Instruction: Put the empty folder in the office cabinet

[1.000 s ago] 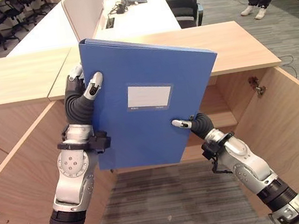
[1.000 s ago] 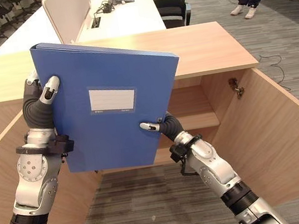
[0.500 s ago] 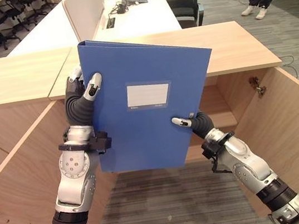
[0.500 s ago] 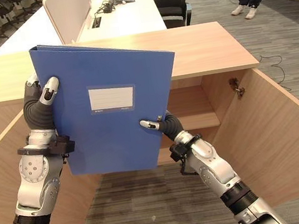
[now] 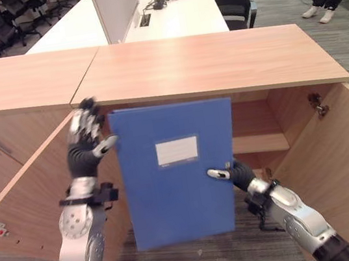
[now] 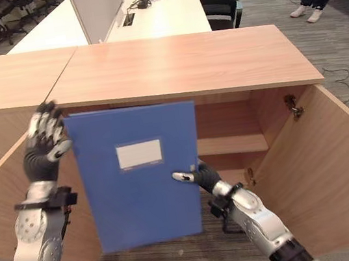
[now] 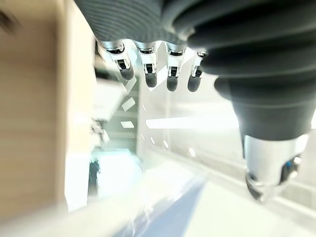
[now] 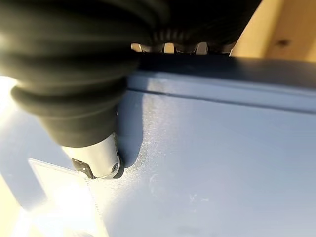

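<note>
The flat blue plastic folder (image 5: 177, 169) stands upright before the open light-wood office cabinet (image 5: 252, 125), pinched at its edge by the right hand (image 5: 233, 173); the left hand (image 5: 84, 144), fingers spread, hangs released beside it. Sliding it inside remains

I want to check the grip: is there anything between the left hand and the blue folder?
Nothing. In the left eye view the left hand is open beside the blue folder, its thumb at the folder's edge; the right hand pinches the opposite edge.
</note>
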